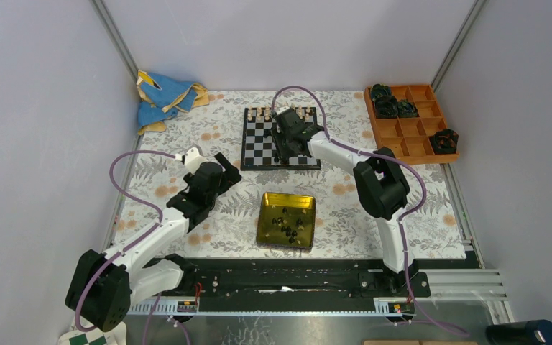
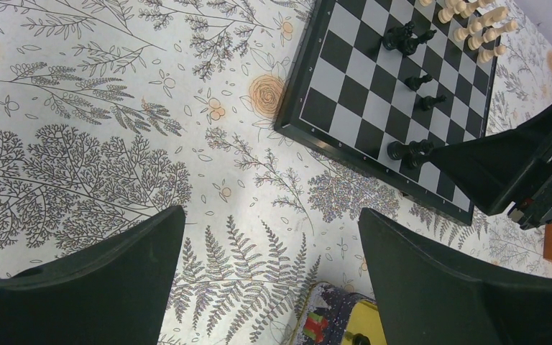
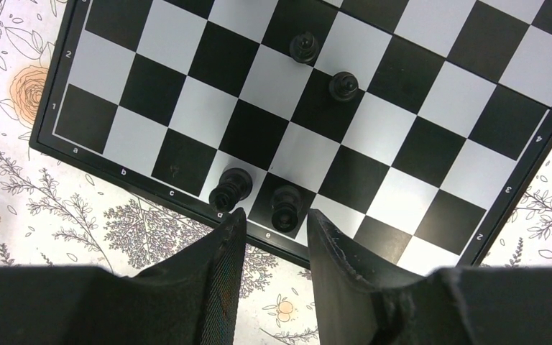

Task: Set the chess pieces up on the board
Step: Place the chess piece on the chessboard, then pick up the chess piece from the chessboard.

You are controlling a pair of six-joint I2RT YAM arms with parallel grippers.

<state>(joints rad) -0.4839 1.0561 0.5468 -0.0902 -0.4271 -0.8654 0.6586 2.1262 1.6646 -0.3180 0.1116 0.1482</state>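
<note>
The small black-and-white board (image 1: 257,147) lies at the back middle of the table, with cream pieces (image 1: 264,113) along its far edge. My right gripper (image 1: 285,147) hovers over the board's near edge, open. In the right wrist view (image 3: 273,214) a black piece (image 3: 286,207) stands free just beyond its fingertips, another (image 3: 231,188) beside it, and two black pawns (image 3: 343,86) farther in. Several black pieces (image 1: 287,223) lie in the yellow tin (image 1: 264,228). My left gripper (image 1: 223,180) is open and empty over the tablecloth (image 2: 273,215), left of the board (image 2: 345,122).
An orange compartment tray (image 1: 417,140) with dark round lumps stands at the back right. A blue cloth (image 1: 162,97) lies at the back left. The tin's corner (image 2: 330,320) shows just below my left fingers. A green-and-white checkered sheet (image 1: 90,336) pokes in at the bottom left.
</note>
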